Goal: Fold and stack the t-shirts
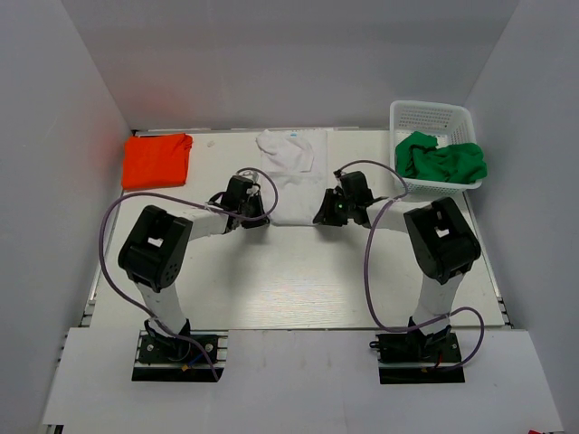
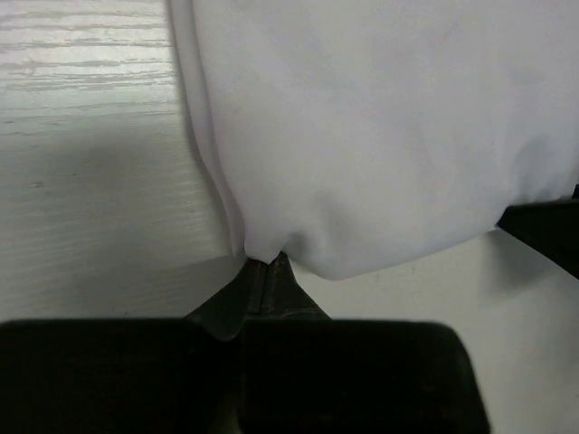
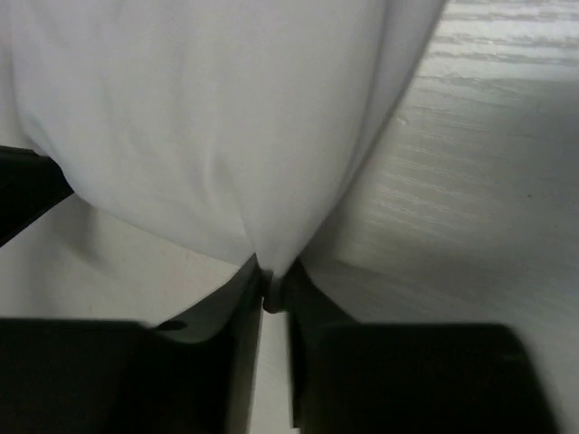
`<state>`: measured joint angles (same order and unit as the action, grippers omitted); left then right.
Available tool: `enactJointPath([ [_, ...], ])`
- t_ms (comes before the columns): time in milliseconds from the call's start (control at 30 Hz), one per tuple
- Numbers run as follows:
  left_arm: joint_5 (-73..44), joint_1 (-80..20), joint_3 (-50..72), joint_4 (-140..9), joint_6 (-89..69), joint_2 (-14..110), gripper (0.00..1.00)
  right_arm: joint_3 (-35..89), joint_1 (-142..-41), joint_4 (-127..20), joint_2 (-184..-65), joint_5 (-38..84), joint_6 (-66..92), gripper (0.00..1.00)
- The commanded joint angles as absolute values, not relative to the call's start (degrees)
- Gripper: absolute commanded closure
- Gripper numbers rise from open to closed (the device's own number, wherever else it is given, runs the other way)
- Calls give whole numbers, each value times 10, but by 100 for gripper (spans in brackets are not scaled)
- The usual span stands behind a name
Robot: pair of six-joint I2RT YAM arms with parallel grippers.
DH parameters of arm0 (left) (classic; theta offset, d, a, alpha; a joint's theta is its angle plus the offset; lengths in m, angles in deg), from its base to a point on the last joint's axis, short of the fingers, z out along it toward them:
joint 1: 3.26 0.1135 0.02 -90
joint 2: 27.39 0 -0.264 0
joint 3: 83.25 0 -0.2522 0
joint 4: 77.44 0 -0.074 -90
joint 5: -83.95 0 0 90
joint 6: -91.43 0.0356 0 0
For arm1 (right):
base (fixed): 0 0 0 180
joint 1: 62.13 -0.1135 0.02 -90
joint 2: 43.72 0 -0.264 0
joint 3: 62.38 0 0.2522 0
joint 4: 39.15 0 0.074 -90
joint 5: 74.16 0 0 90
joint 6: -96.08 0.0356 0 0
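The white t-shirt [image 1: 291,172] lies at the back middle of the table. My left gripper [image 1: 256,215] is shut on its near left corner [image 2: 262,249]. My right gripper [image 1: 324,215] is shut on its near right corner [image 3: 271,258]. The cloth hangs from both grips just above the table, in the left wrist view [image 2: 380,127] and in the right wrist view [image 3: 208,117]. The orange t-shirt [image 1: 156,160] lies folded at the back left. The green t-shirt [image 1: 441,159] lies crumpled in the white mesh basket [image 1: 432,116].
The basket stands at the back right against the right wall. White walls close the table at the back and both sides. Purple cables [image 1: 110,226] loop beside each arm.
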<state>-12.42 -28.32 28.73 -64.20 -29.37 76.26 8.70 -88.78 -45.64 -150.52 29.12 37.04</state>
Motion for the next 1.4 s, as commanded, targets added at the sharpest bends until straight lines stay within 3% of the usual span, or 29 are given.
enactJointPath([
  [0,-116,-283,280,-623,-282,778,100,97,-888,-473,-1517,288,372,87],
  [67,-116,-283,285,-618,-288,756,100,97,-889,-478,-1505,294,369,100],
  [267,-122,-288,362,-635,-302,623,100,59,-898,-501,-1408,330,349,100],
  [533,-185,-332,452,-545,-378,413,100,-4,-935,-644,-1202,346,346,100],
  [700,-152,-346,440,-478,-384,289,100,-12,-946,-696,-1113,329,342,100],
  [933,-132,-358,407,-495,-362,303,100,7,-943,-683,-1087,308,351,100],
  [1200,6,-358,319,-523,-345,385,100,90,-932,-690,-1165,225,353,100],
  [1367,31,-346,254,-504,-333,462,100,147,-911,-699,-1216,197,353,100],
])
